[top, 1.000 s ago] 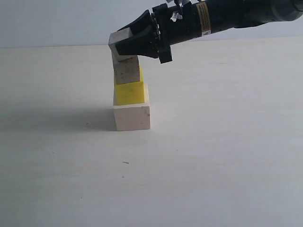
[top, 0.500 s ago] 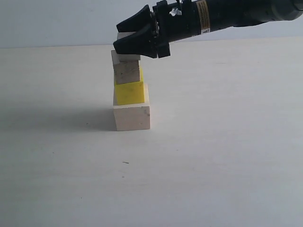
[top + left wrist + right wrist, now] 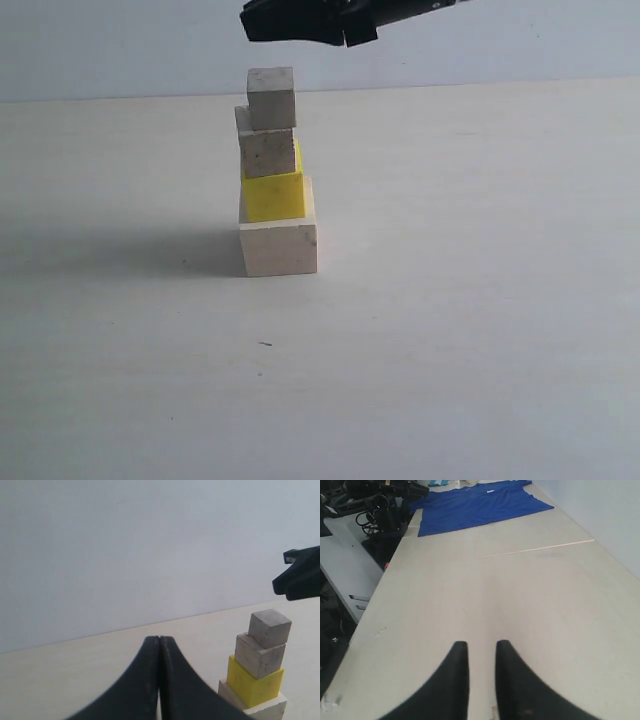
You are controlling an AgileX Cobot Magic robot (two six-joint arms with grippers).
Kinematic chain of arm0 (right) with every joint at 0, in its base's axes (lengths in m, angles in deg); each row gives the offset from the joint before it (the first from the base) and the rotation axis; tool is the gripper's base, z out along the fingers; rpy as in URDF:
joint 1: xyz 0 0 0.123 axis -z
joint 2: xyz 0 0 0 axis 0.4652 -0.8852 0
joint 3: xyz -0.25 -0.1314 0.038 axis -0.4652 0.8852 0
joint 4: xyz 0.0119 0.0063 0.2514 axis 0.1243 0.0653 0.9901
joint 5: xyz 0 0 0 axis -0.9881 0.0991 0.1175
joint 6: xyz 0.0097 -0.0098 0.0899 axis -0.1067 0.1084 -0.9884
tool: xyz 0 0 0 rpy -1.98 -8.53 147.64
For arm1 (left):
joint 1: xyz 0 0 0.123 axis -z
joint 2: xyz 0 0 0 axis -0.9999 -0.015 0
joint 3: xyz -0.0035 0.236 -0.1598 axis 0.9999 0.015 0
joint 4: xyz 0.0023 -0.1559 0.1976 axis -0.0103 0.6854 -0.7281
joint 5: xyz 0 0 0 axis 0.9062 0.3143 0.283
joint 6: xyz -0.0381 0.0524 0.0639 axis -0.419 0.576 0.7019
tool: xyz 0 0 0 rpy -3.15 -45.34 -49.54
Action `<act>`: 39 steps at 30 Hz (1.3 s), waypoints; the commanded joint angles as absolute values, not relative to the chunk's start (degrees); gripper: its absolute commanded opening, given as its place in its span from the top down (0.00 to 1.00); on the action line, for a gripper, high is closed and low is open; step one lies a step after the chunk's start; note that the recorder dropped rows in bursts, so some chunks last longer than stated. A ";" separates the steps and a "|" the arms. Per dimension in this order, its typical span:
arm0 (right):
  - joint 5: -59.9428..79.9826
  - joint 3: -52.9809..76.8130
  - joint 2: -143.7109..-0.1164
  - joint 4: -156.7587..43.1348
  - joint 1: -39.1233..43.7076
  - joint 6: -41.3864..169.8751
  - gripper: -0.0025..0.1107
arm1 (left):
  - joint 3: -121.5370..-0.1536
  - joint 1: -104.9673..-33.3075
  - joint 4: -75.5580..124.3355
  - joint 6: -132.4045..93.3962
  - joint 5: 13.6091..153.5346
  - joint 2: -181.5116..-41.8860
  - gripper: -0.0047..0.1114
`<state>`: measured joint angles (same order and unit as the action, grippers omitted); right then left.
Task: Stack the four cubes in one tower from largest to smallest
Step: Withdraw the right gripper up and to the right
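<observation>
Pale wood at the base: a large pale wooden cube (image 3: 279,248) carries a medium bright yellow cube (image 3: 273,195), a small bare wooden cube (image 3: 268,153) and a second small wooden cube (image 3: 271,97), upright, toward the worktop's (image 3: 480,300) far edge. The right gripper (image 3: 255,22) hangs directly above, apart, jaws slightly parted and empty. The left gripper (image 3: 159,645), jaws pressed together, stands well aside.

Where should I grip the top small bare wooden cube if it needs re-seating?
Probably across two opposite side faces of the top small bare wooden cube, descending from straight above: all its sides are exposed, and sideways pushes could topple the tower.
</observation>
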<state>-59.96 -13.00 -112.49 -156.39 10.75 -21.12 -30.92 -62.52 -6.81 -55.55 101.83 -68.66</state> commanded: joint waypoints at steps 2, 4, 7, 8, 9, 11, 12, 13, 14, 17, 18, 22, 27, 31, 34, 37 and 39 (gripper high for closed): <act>-54.85 -13.36 -107.11 -156.76 10.81 -30.74 0.98 | -30.78 -62.68 -6.71 -55.70 101.20 -68.25 0.96; -50.73 -13.36 -105.89 -156.76 11.21 -38.17 0.98 | -30.78 -62.68 -6.60 -55.70 101.20 -68.28 0.96; -45.04 -13.36 -104.47 -156.76 12.14 -47.86 0.98 | -30.78 -62.68 -6.60 -55.70 101.20 -68.28 0.96; -43.55 -13.36 -104.14 -156.76 12.46 -50.89 0.98 | -30.78 -62.68 -6.38 -55.70 101.20 -68.28 0.96; -42.05 -13.36 -103.87 -156.76 13.16 -53.64 0.98 | -30.78 -62.68 -6.38 -55.70 101.20 -68.28 0.96; -40.71 -13.36 -103.78 -156.76 15.62 -58.38 0.98 | -30.78 -62.68 -6.37 -55.70 101.33 -68.28 0.96; -40.71 -13.20 -103.48 -156.76 16.71 -58.38 0.98 | -30.78 -62.68 -6.37 -55.70 101.44 -68.28 0.96; -40.71 -12.65 -103.02 -156.76 17.76 -58.38 0.98 | -30.78 -62.68 -6.37 -55.70 101.70 -68.28 0.96; -39.38 -10.99 -101.96 -156.76 19.45 -58.02 0.98 | -30.78 -62.68 -6.37 -55.70 101.87 -68.28 0.96; -35.48 -5.73 -99.31 -156.76 23.54 -53.92 0.98 | -30.78 -62.68 -6.37 -55.70 101.87 -68.28 0.96; -32.43 -2.71 -97.91 -156.76 25.62 -53.75 0.98 | -30.78 -62.68 -6.37 -55.70 101.87 -68.28 0.96; -16.75 8.13 -93.34 -156.76 30.91 -47.43 0.98 | -30.78 -62.68 -6.37 -55.70 101.87 -68.28 0.96; 6.50 19.81 -87.87 -156.76 31.46 -34.55 0.98 | -30.78 -62.68 -6.27 -55.82 101.12 -68.28 0.96; 10.02 23.20 -87.03 -156.76 31.46 -27.51 0.98 | -30.78 -62.68 -5.76 -55.83 101.12 -68.28 0.96; 10.02 26.07 -86.91 -156.76 31.46 -26.15 0.98 | -30.78 -62.68 -5.37 -55.83 101.12 -68.28 0.96; 13.77 29.55 -86.91 -156.76 31.46 -26.01 0.98 | -30.78 -62.68 -5.37 -55.83 101.12 -68.28 0.96; 19.69 31.43 -86.91 -156.76 31.46 -26.01 0.98 | -30.78 -62.68 -5.24 -55.83 101.12 -68.28 0.96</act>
<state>12.94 29.17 -87.31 -157.03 31.24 -26.75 -30.92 -62.52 -5.83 -55.55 101.94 -68.66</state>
